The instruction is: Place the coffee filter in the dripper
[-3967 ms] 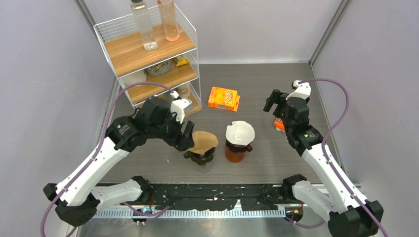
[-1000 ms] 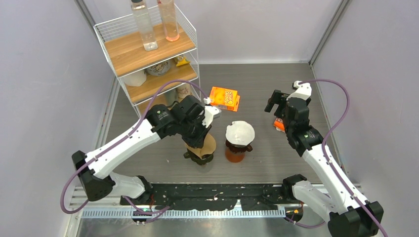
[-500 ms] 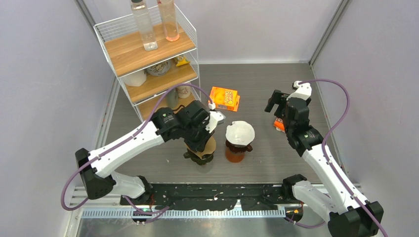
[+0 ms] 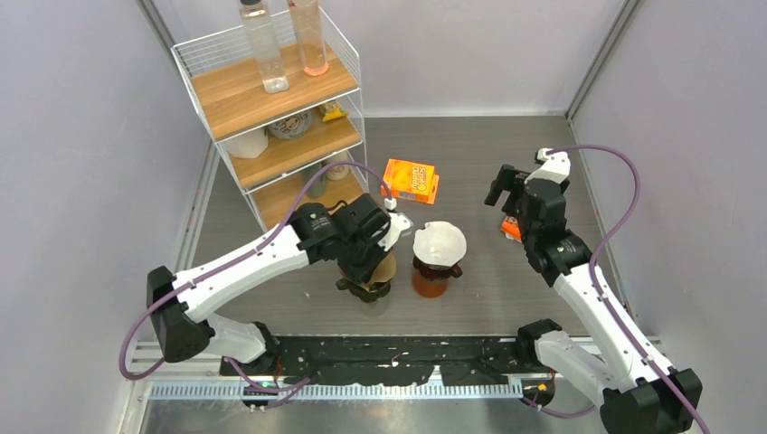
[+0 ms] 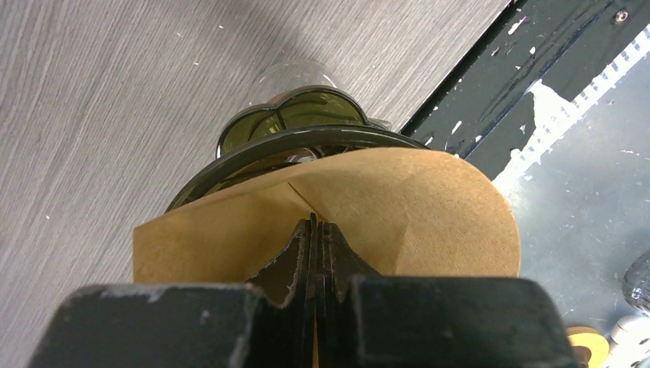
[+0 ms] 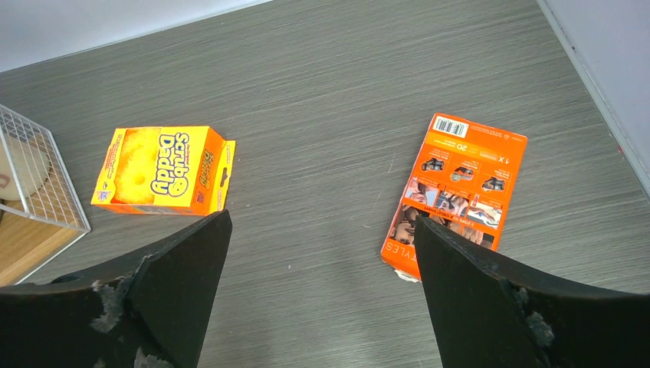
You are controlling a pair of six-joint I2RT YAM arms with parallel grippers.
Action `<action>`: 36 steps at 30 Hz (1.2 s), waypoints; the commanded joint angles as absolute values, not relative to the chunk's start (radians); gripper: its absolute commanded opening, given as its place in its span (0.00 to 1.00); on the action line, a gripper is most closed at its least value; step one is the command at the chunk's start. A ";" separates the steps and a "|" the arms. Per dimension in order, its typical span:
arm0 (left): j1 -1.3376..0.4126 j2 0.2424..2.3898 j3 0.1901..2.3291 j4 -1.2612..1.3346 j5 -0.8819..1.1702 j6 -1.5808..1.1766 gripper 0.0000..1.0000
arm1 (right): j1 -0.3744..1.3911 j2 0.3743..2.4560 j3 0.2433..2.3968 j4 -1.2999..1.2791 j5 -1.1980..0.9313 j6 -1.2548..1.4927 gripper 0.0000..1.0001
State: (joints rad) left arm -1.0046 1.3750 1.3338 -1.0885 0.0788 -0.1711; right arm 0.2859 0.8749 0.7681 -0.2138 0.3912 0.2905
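My left gripper (image 5: 314,227) is shut on a folded brown coffee filter (image 5: 414,207), pinching it near its top edge. The filter hangs over the dark green dripper (image 5: 306,115), and its lower edge covers the near side of the dripper's rim. In the top view the left gripper (image 4: 369,260) sits right above the dripper (image 4: 366,290), with the filter (image 4: 385,266) peeking out to its right. My right gripper (image 6: 322,218) is open and holds nothing; it hovers over bare table at the right (image 4: 506,185).
A second dripper with a white filter (image 4: 440,242) stands on an amber jar (image 4: 430,282) just right of the green one. Two orange boxes (image 6: 165,170) (image 6: 458,188) lie on the table. A wire shelf rack (image 4: 271,108) stands at the back left.
The left arm has come down to the dripper, and its gripper has closed on the filter; the filter now stands more upright over the rim. The right arm has not moved.
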 commanded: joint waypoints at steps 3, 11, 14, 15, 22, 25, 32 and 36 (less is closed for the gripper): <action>-1.012 1.380 1.316 -1.041 0.075 -0.170 0.04 | 0.281 0.857 0.772 -0.197 0.409 0.283 0.95; -1.020 1.402 1.312 -1.041 0.064 -0.170 0.02 | 0.282 0.864 0.774 -0.196 0.409 0.283 0.96; -1.023 1.407 1.306 -1.044 0.063 -0.172 0.01 | 0.283 0.865 0.773 -0.197 0.411 0.284 0.95; -1.024 1.409 1.306 -1.045 0.060 -0.173 0.02 | 0.282 0.867 0.773 -0.196 0.411 0.285 0.95; -1.026 1.418 1.306 -1.053 0.028 -0.175 0.01 | 0.281 0.872 0.775 -0.197 0.410 0.284 0.95; -1.028 1.422 1.305 -1.050 0.028 -0.175 0.02 | 0.281 0.872 0.774 -0.197 0.411 0.285 0.95; -1.030 1.428 1.305 -1.046 0.030 -0.172 0.05 | 0.281 0.870 0.773 -0.198 0.410 0.282 0.96; -1.030 1.428 1.305 -1.049 0.029 -0.172 0.08 | 0.281 0.869 0.773 -0.198 0.411 0.282 0.95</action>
State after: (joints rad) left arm -1.0237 1.4254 1.3052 -1.0580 0.0360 -0.1749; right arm 0.2859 0.8749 0.7677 -0.2146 0.3916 0.2905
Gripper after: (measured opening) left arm 0.063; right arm 0.955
